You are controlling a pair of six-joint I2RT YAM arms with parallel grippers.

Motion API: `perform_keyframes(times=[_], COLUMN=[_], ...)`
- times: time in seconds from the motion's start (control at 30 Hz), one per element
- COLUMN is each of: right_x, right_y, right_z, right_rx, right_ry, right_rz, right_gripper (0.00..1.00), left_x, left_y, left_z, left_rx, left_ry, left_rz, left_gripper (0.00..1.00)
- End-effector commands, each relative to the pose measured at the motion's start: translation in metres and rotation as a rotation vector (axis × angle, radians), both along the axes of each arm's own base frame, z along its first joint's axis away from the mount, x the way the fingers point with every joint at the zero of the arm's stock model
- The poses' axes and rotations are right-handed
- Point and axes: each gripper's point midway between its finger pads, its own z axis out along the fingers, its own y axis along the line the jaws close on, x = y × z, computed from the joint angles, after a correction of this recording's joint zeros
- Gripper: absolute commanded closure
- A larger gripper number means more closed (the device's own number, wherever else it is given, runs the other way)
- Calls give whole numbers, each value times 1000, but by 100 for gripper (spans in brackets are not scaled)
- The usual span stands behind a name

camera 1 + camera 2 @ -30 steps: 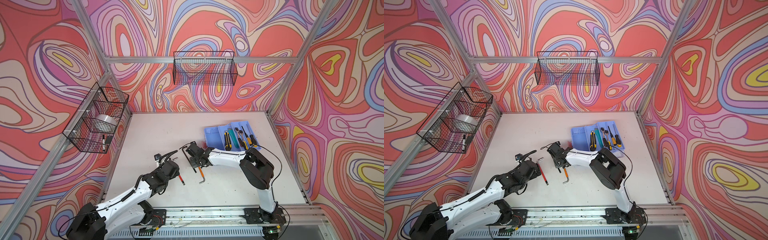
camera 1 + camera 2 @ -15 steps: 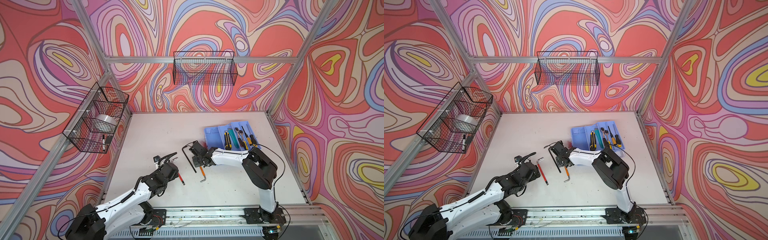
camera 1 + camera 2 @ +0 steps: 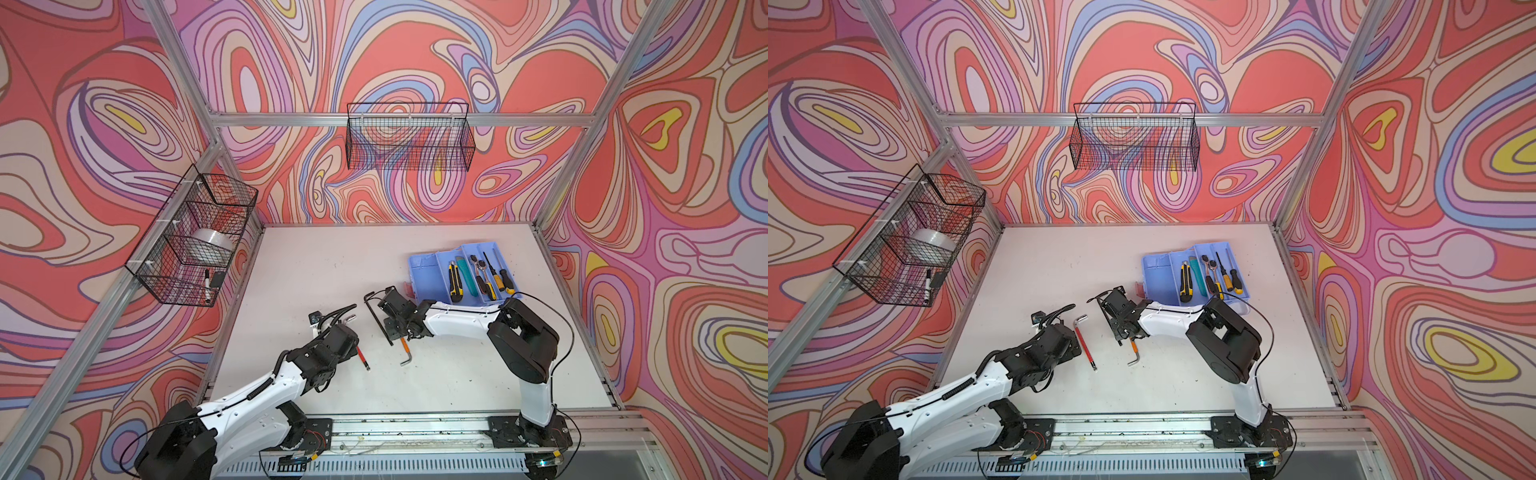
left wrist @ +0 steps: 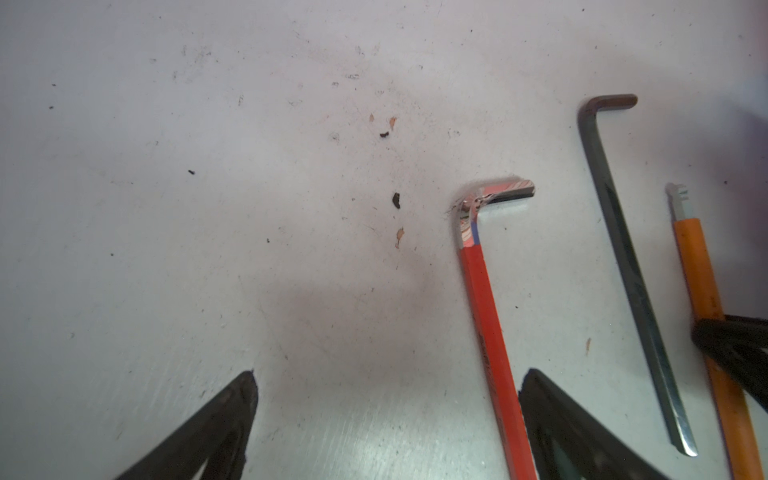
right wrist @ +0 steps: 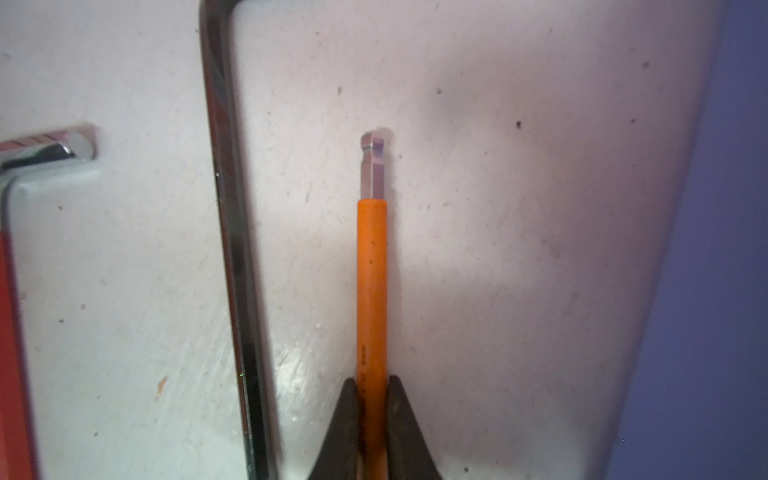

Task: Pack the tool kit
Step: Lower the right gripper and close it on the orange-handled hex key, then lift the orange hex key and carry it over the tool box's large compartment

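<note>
The tool kit's blue divided tray (image 3: 424,272) (image 3: 1158,274) lies at the back right of the table and holds a utility knife, a ratchet and screwdrivers. Three hex keys lie mid-table: red (image 3: 1084,343) (image 4: 482,299), black (image 3: 374,311) (image 5: 224,208) and orange (image 3: 404,349) (image 5: 372,270). My right gripper (image 5: 372,386) (image 3: 400,337) points down at the table, shut on the orange key's sleeve. My left gripper (image 4: 388,374) stands open low over the table. The red key's shaft runs just inside one of its fingers (image 4: 552,415).
A black wire basket (image 3: 409,137) hangs on the back wall. Another wire basket (image 3: 195,241) on the left wall holds a tape roll and a marker. A pink piece (image 3: 407,286) shows at the tray's near left corner. The arms' rail (image 3: 415,428) runs along the front edge.
My right gripper shifted slightly over the hex keys and stayed shut on the orange one. My left arm dipped a little.
</note>
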Motion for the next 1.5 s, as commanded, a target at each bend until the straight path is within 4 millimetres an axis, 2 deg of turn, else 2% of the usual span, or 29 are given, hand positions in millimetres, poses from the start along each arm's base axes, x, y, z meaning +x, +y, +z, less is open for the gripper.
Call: perform_keyframes(times=[0.0, 0.3, 0.7, 0.77, 0.8, 1.0, 1.2, 1.47], right_x=[-18, 1, 11, 16, 20, 43, 71, 101], right_y=[-18, -7, -4, -10, -14, -43, -74, -96], right_z=[-20, 23, 87, 89, 102, 123, 127, 127], right_rx=[-87, -28, 73, 57, 72, 90, 108, 74], right_ry=[73, -33, -138, -151, -173, -211, -211, -223], right_rz=[8, 22, 16, 8, 0, -44, -84, -96], right_gripper=[98, 100, 100, 100, 100, 100, 100, 100], left_x=[0, 1, 4, 4, 4, 4, 5, 6], left_y=[2, -1, -10, -11, -11, -14, -21, -23], left_z=[4, 8, 4, 4, 4, 3, 0, -2], left_rx=[15, 17, 10, 7, 8, 1, -18, -17], left_ry=[8, 14, 40, 40, 39, 42, 48, 63], left_rz=[6, -19, -42, -45, -45, -57, -77, -83], left_gripper=[1, 2, 0, 0, 0, 0, 0, 0])
